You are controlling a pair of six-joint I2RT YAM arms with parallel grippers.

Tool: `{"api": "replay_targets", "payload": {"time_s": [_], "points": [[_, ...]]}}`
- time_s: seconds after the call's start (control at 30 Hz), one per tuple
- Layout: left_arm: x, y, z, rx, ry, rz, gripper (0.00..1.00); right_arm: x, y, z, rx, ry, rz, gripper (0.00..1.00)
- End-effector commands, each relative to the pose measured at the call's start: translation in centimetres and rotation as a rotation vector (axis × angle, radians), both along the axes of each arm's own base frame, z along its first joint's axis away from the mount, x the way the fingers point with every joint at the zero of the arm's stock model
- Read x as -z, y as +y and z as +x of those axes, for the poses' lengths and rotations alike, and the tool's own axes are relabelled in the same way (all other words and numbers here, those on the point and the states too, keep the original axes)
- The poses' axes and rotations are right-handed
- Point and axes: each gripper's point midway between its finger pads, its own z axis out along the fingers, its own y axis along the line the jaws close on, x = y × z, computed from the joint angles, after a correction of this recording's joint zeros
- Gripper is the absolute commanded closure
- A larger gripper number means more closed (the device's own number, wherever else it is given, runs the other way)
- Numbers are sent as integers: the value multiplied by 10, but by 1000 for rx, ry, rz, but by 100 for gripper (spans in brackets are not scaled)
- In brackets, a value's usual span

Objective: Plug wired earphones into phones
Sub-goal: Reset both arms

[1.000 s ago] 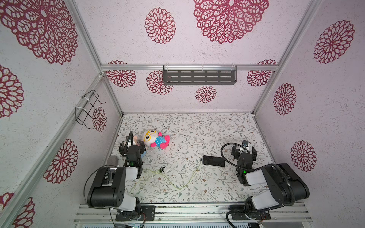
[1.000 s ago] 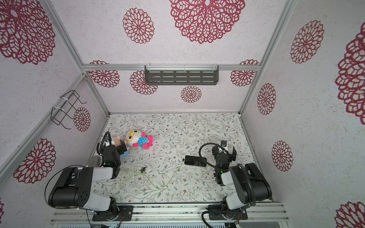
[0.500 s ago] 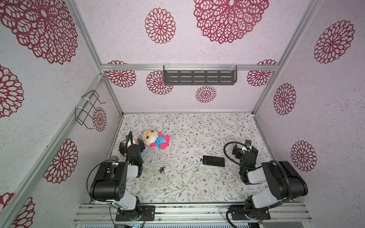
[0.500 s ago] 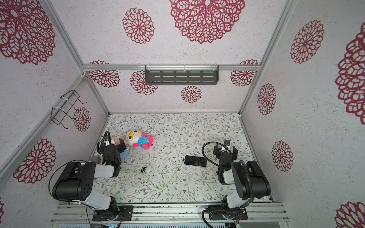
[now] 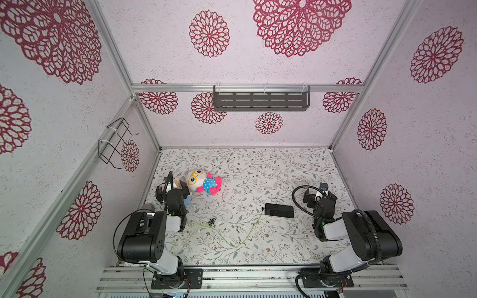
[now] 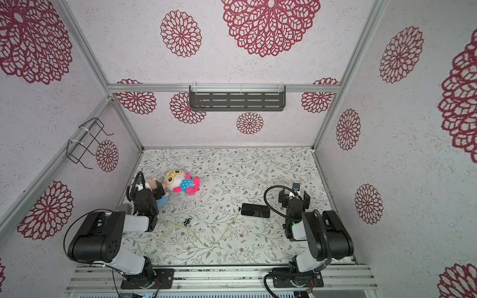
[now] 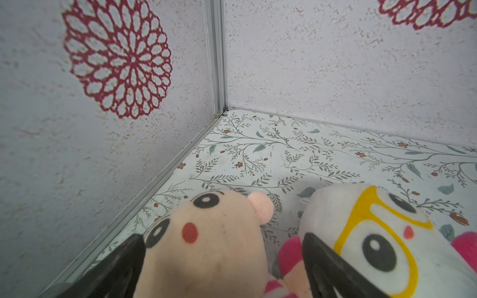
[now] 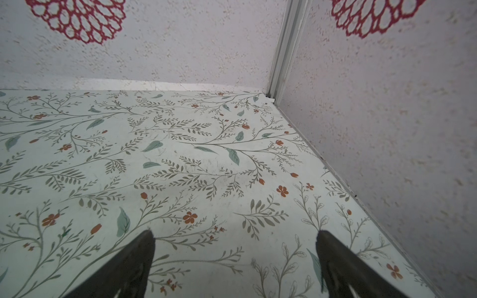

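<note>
On the floral tabletop [image 5: 258, 167], the phone [image 5: 279, 210] lies near my spread right gripper [image 8: 235, 237], and the earphones [image 5: 227, 233] trail from the phone's end toward my left gripper [image 7: 223, 245], also spread wide.

A pink soft toy [image 7: 206, 263] sits between the wide jaws of the left gripper [image 7: 222, 237], a white toy [image 7: 374, 245] just beside. The floor [image 8: 206, 154] ahead of the right gripper [image 8: 234, 232] is bare.

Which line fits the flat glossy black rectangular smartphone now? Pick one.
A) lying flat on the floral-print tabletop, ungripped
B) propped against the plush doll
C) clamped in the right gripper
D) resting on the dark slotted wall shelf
A: the smartphone lies flat on the floral-print tabletop, and the right gripper stands open beside it, apart.
</note>
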Motion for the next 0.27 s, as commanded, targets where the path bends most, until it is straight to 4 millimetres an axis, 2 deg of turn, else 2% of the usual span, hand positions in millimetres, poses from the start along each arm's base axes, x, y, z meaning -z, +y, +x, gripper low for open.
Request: {"api": "replay_targets", "payload": {"time_s": [0.0, 0.23], "points": [[-10, 5, 2, -18, -35, 3, 2, -16, -1, 7, 7, -61, 29, 1], [-10, 4, 2, -17, -35, 2, 2, -16, -2, 8, 5, -57, 38, 1]]}}
